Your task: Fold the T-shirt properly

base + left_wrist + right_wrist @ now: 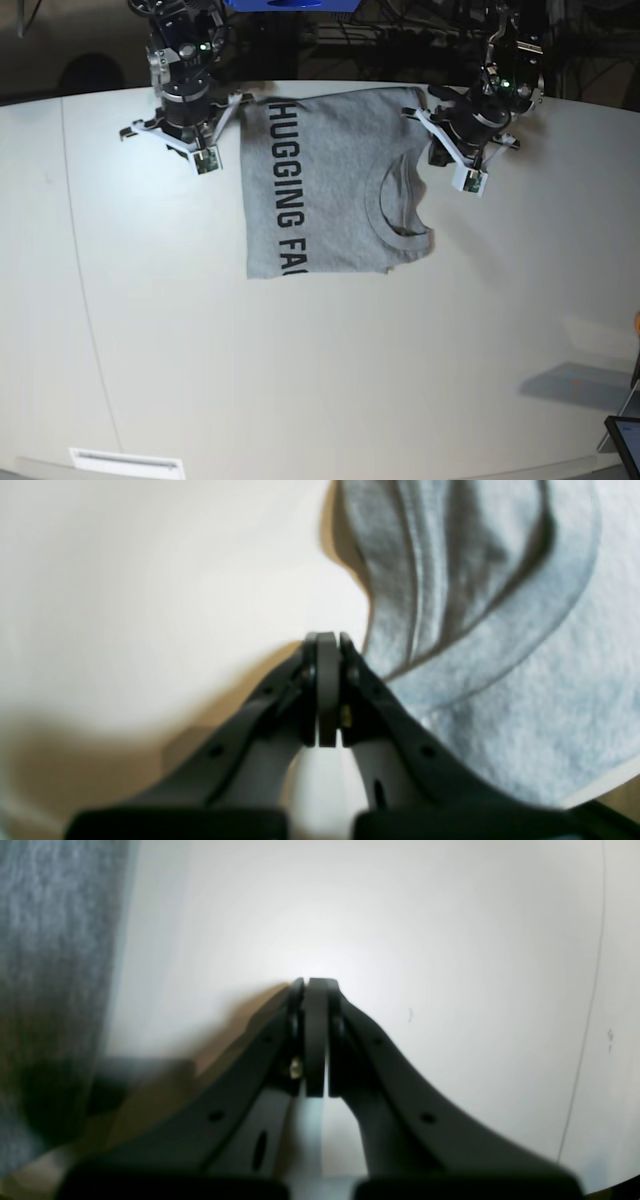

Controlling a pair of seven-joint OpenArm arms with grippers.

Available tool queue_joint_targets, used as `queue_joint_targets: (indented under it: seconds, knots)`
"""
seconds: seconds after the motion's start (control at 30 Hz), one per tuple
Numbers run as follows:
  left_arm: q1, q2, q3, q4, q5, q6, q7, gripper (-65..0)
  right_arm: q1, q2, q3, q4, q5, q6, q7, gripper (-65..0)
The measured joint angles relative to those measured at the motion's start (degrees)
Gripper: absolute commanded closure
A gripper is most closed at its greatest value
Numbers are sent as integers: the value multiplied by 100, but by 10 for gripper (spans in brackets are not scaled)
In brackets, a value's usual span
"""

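The heather-grey T-shirt [320, 185] lies folded into a rough rectangle on the white table [300, 380]. Its black letters "HUGGING FA" run down its left side, and the collar [398, 208] faces up on the right. My left gripper [468, 184] hovers just off the shirt's right edge. In the left wrist view the left gripper [327, 636] is shut and holds nothing, with the T-shirt's collar folds [480, 605] beside it. My right gripper [206, 161] hangs left of the shirt's top-left corner. In the right wrist view the right gripper [314, 981] is shut and empty over bare table, the T-shirt [50, 940] along the frame's left edge.
A thin seam [85, 300] curves down the table's left part. A white label [125, 463] sits at the front edge, and a dark device corner [625, 440] shows at the lower right. Cables and dark equipment stand behind the table's far edge.
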Motion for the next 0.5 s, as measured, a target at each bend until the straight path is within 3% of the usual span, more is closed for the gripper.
queue_joint_targets:
  seconds: [0.13,0.23,0.4,0.5]
  knots:
    - [-76,0,7,-20,-2,-9,17,0,-7,-2,0,4,13,-2,2,0]
    - [140,4,-114,459,4,24,518,0,-13,-2,0,4,13,-2,4,0]
    - [433,-17,-968,868,2,-2,791,0,-13,9,0,4,15,0,2,0]
    - [868,-26,-1126,868,57,26,833,0,-11,7,0,-2,13,-2,-2,0]
